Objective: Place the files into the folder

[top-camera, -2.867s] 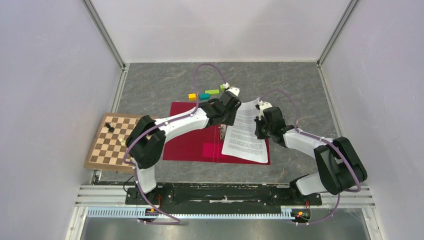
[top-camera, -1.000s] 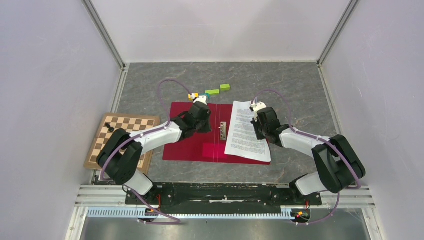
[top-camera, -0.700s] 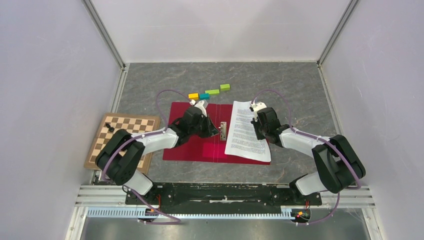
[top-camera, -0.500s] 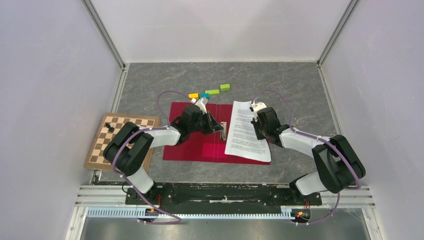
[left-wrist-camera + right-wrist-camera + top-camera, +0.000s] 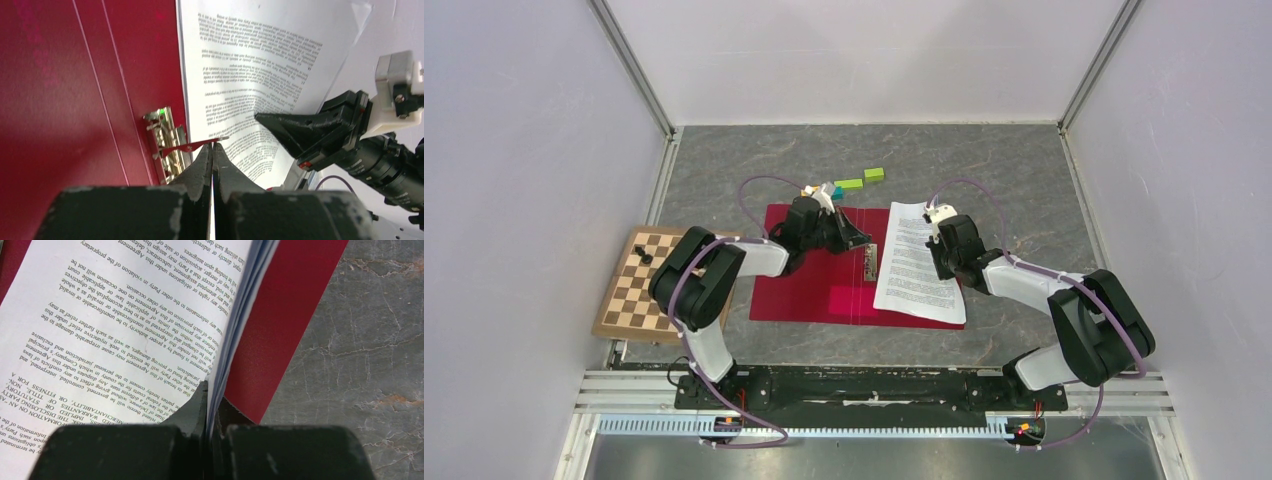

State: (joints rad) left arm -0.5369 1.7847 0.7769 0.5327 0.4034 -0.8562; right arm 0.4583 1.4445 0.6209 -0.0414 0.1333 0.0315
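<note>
The red folder (image 5: 809, 285) lies open and flat on the table, with its metal clip (image 5: 870, 262) at the spine. The files (image 5: 916, 265), white printed sheets, rest on its right half. My right gripper (image 5: 938, 256) is shut on their right edge; in the right wrist view the gripper (image 5: 207, 390) pinches the sheets (image 5: 125, 315) above the red cover (image 5: 280, 325). My left gripper (image 5: 858, 241) is shut, low over the spine. In the left wrist view its tips (image 5: 212, 146) touch the clip's raised red lever (image 5: 192, 146); whether they pinch it I cannot tell.
A wooden chessboard (image 5: 656, 280) with a couple of pieces lies at the left, beside the left arm's elbow. Yellow, teal and green blocks (image 5: 849, 183) sit just beyond the folder's far edge. Walls close in on three sides.
My left gripper left the clip's side, swung over the left cover and came back to the clip, closing fully. The files now lie straighter on the right half; the right gripper has kept its hold.
</note>
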